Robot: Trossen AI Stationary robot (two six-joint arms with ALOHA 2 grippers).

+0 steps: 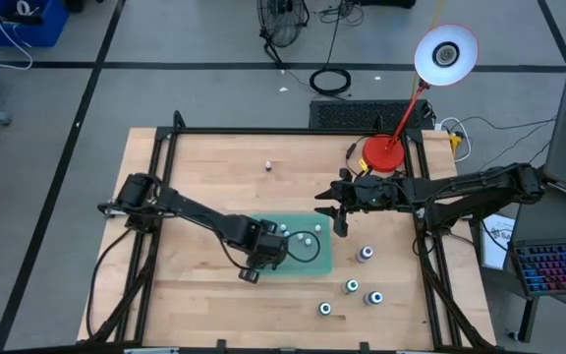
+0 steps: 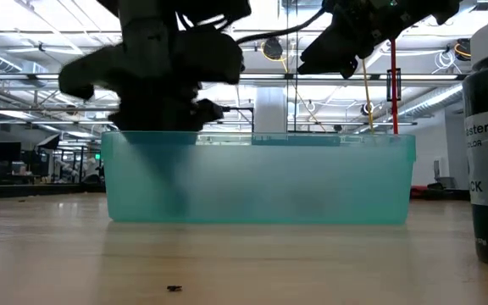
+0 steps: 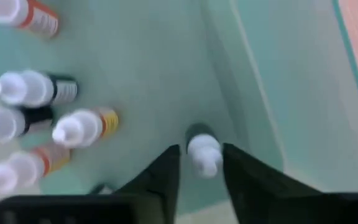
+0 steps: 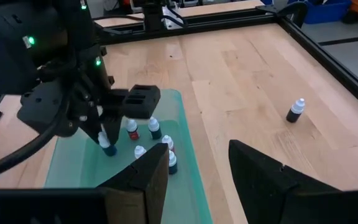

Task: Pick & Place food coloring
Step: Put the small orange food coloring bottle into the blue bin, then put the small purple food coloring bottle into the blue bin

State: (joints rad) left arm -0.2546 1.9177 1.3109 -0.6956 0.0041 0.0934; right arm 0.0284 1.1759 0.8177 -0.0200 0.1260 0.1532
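Food coloring bottle between left fingers

Light wooden table sat inside black metal frame — grey floor all around. Red desk lamp stood at table's far right corner, round red base on wood, white-lined shade out past frame. Coiled black cable and fan lay on floor beyond — keyboard with blue and red keys off to right, just beside table.
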